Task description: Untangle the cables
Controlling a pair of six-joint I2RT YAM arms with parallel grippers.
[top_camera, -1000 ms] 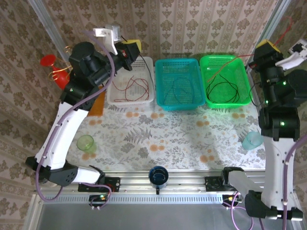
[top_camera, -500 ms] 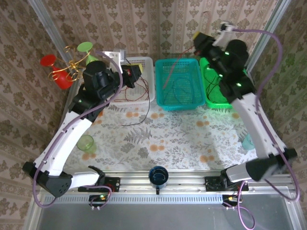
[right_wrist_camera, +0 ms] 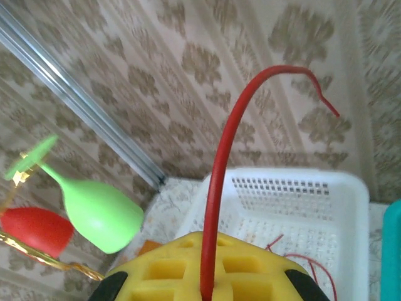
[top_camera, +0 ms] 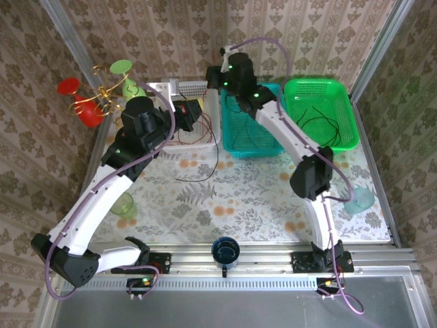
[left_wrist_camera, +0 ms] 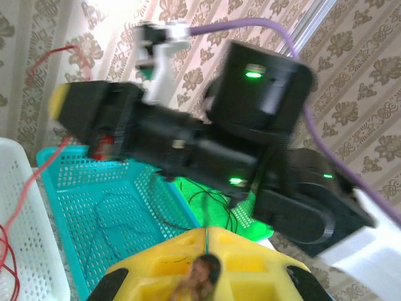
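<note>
Right gripper [right_wrist_camera: 203,276]: yellow fingers pressed together with the red cable [right_wrist_camera: 217,163] clamped in the seam. The cable rises from the fingers and arcs over, its free end in the air. In the top view this gripper [top_camera: 213,76] sits above the far-left corner of the teal basket [top_camera: 252,154], over the edge it shares with the white basket [top_camera: 184,145].

Left gripper [left_wrist_camera: 207,266]: fingers closed too, with a thin black cable [left_wrist_camera: 207,241] nipped between the tips. It is left of the teal basket, above the white basket [top_camera: 194,109]. The black cable drops from there and trails in a loose loop onto the table [top_camera: 239,198], just off the teal basket's near-left corner.

Other cables:
- Red loops [top_camera: 191,133] lie inside the white basket, directly left of the teal basket.
- A dark loop [top_camera: 254,133] lies on the floor of the teal basket itself.
- Black loops [top_camera: 317,126] lie in the green basket [top_camera: 321,147], which touches the teal basket's right side.

The two grippers are near each other, apart, with their cables not crossing as far as can be seen.
</note>
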